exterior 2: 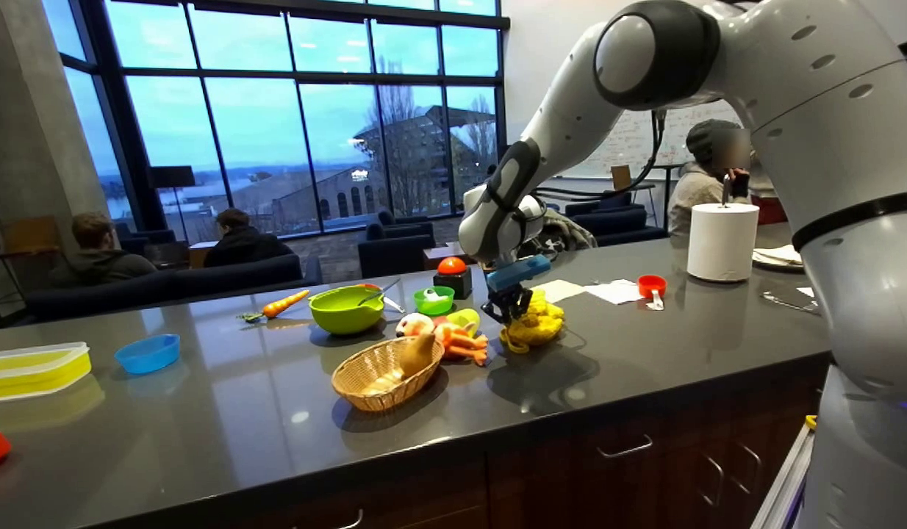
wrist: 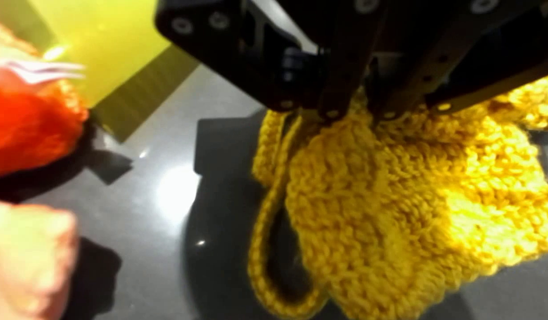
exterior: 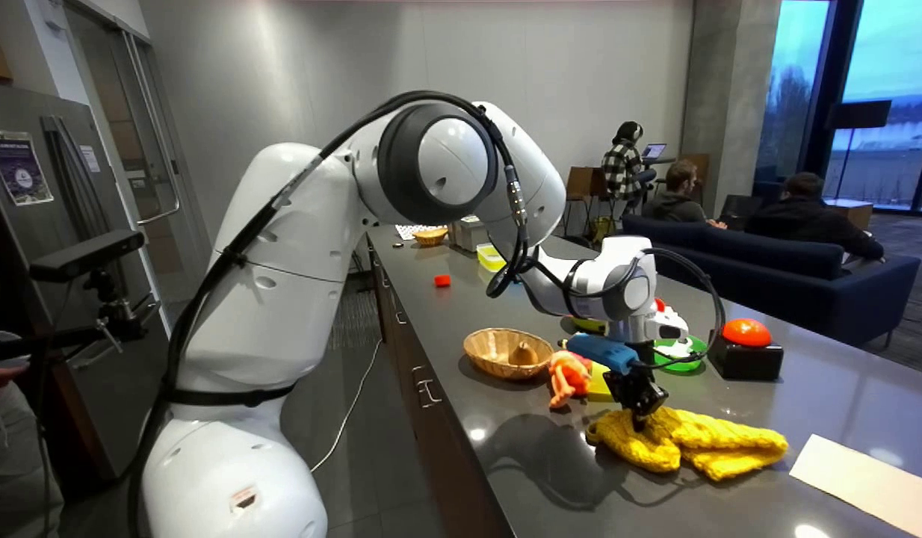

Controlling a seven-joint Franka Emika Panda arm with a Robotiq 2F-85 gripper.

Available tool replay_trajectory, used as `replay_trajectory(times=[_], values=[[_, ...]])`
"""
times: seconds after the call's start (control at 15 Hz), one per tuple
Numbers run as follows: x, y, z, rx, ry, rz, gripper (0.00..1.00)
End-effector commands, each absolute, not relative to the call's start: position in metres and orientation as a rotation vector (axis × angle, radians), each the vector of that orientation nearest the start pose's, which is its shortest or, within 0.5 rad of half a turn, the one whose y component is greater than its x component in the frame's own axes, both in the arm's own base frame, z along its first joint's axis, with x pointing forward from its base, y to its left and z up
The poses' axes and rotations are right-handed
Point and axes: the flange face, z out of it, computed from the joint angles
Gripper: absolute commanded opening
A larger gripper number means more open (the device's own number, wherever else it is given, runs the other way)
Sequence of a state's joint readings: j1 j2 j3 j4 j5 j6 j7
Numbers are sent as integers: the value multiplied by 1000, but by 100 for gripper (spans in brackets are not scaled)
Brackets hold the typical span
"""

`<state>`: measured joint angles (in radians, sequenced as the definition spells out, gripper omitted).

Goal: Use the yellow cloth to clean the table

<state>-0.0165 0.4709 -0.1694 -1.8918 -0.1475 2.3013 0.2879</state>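
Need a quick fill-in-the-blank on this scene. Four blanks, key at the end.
1. The gripper pinches the ____ cloth.
2. The domed button sits on a ____ base.
3. The paper roll stands ____, not on its side.
4. A brown, pear-shaped thing sits ____ the wicker basket.

Missing words: yellow; black; upright; inside.
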Motion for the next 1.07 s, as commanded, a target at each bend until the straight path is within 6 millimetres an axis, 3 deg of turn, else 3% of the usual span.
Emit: replay_trajectory(times=[0.0, 0.2, 1.0], values=[[621, -71, 224, -3288, 472, 97, 0], [616, -93, 219, -3286, 575, 122, 0], [530, -270, 212, -2905, 1418, 198, 0]])
